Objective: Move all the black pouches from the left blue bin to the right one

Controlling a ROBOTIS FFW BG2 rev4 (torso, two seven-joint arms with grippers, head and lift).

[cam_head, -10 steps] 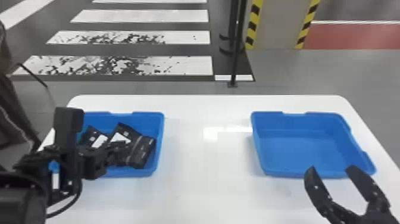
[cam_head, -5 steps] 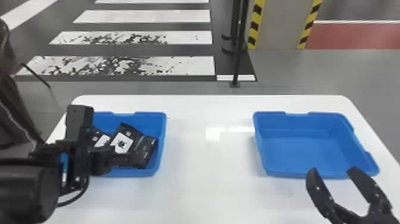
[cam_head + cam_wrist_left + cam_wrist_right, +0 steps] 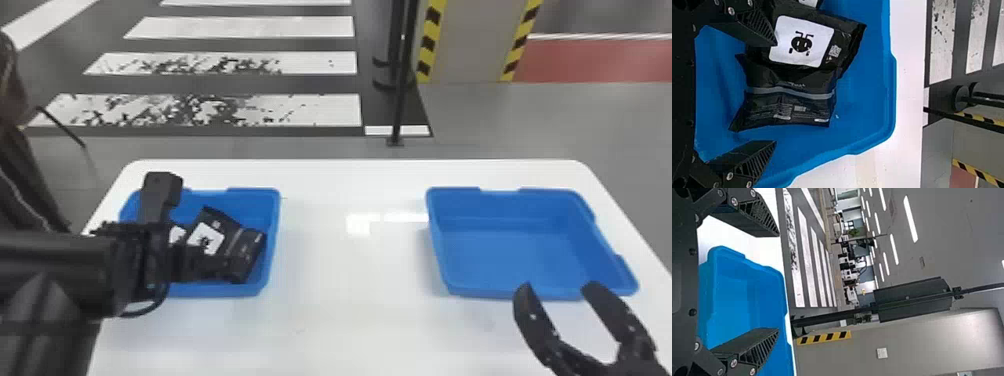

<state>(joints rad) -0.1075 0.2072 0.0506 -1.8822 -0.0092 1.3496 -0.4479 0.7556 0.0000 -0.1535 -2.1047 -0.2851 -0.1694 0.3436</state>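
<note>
At the near right of a white counter (image 3: 350,320), the robot's right end effector (image 3: 560,289) hangs just on the near side of the right blue bin (image 3: 530,291), its two black fingers spread wide with nothing between them. At left, the left end effector (image 3: 215,266) hovers over the left blue bin (image 3: 220,291), fingers also wide apart, the grey-banded black pouch (image 3: 789,109) lying between them in the left wrist view. That pouch rests on the bin's right side, against a black pouch with a white label (image 3: 220,220); another black pouch (image 3: 176,234), partly hidden, lies farther left. Beyond the counter stand a black pole (image 3: 401,85) and a pillar with yellow-and-black striped edges (image 3: 467,45).
</note>
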